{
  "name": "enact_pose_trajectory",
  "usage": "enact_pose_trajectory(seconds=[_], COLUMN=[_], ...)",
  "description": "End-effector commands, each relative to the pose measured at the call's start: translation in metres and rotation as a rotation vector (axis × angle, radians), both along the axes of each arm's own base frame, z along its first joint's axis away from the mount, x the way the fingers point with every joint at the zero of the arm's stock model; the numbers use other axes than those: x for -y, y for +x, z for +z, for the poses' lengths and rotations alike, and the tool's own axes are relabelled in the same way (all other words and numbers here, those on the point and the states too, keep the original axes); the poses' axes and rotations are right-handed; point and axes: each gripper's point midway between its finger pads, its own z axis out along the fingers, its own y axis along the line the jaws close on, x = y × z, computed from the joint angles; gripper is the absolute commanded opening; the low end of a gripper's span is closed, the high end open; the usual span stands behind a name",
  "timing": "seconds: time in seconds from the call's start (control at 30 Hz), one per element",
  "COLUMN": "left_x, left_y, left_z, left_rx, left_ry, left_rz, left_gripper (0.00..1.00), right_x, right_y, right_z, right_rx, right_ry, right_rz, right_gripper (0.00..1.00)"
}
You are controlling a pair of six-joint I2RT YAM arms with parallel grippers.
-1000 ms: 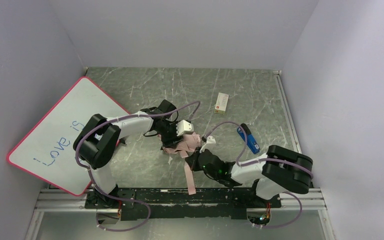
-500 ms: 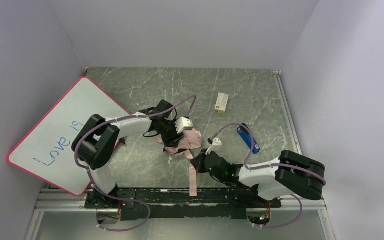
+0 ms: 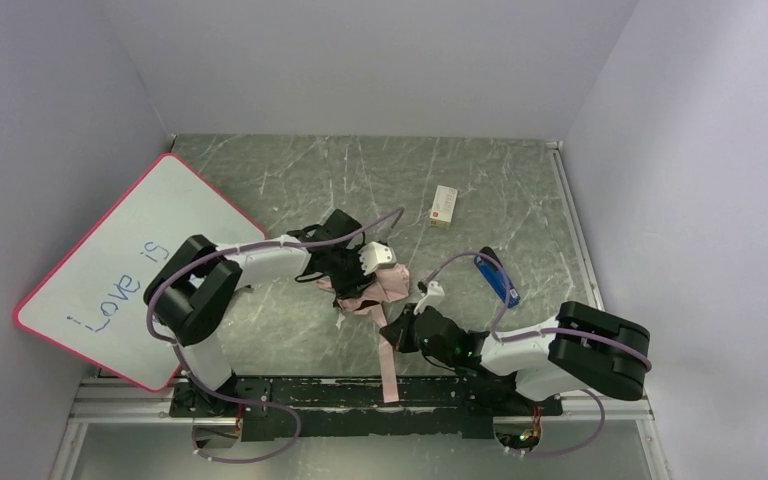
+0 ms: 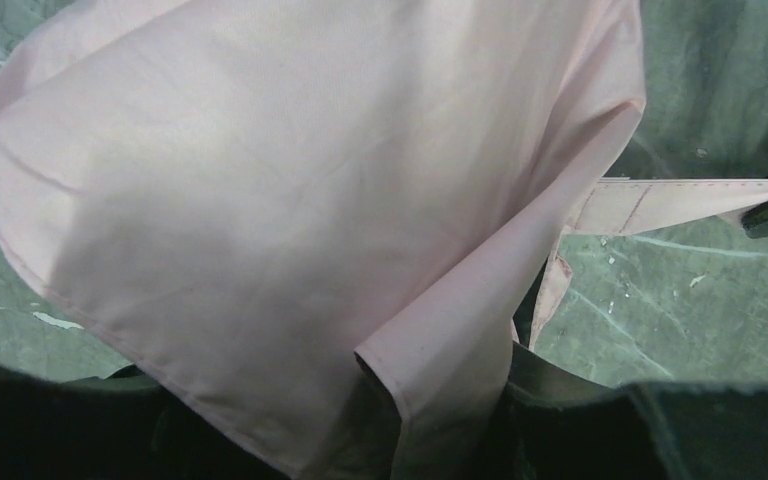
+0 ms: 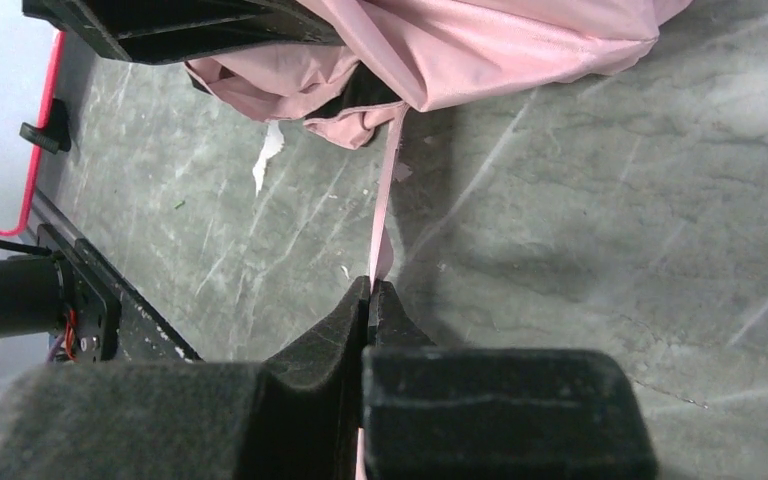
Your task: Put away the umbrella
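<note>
The umbrella (image 3: 380,285) lies as a crumpled pale pink bundle with black inner folds at the table's near middle. Its pink fabric (image 4: 290,180) fills the left wrist view. My left gripper (image 3: 355,283) is pressed into the bundle from the left, and a fold of fabric (image 4: 430,420) sits between its dark fingers. The pink strap (image 3: 386,365) runs from the bundle toward the near rail. My right gripper (image 5: 372,290) is shut on the strap (image 5: 388,190) just below the bundle (image 5: 480,50); in the top view it (image 3: 394,334) is low over the table.
A pink-framed whiteboard (image 3: 120,270) with blue writing leans at the left. A small white box (image 3: 444,206) lies at the back middle and a blue object (image 3: 497,279) to the right. A white paper scrap (image 5: 268,160) lies by the bundle. The black base rail (image 3: 290,392) runs along the near edge.
My left gripper and the umbrella bundle have shifted a little right and nearer. My right arm swung its elbow right, still pinching the strap, and the strap's free end now reaches further over the rail.
</note>
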Motion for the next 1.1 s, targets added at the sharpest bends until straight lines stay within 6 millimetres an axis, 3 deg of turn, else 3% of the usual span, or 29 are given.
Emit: enact_pose_trajectory(seconds=[0.0, 0.3, 0.5, 0.67, 0.97, 1.07], left_x=[-0.03, -0.034, -0.032, -0.032, -0.038, -0.04], left_y=[0.043, 0.034, 0.034, 0.031, 0.026, 0.025], left_z=[-0.014, -0.031, -0.036, -0.04, -0.045, -0.044], left_rx=[0.194, 0.232, 0.231, 0.228, 0.24, 0.249], left_ry=[0.161, 0.228, 0.238, 0.251, 0.294, 0.298], left_rz=[0.139, 0.112, 0.104, 0.084, 0.047, 0.043], left_gripper=[0.05, 0.05, 0.05, 0.05, 0.05, 0.05], right_x=[0.011, 0.018, 0.015, 0.02, 0.016, 0.027], right_y=[-0.027, -0.03, -0.046, -0.05, -0.049, -0.04], right_z=[-0.023, -0.029, -0.028, -0.034, -0.031, -0.026], right_rx=[-0.119, -0.115, -0.142, -0.148, -0.139, -0.102], right_ry=[-0.043, -0.111, -0.067, -0.079, -0.06, -0.079], right_rz=[0.054, 0.074, 0.149, 0.153, 0.157, 0.1], right_gripper=[0.0, 0.0, 0.0, 0.1, 0.13, 0.25])
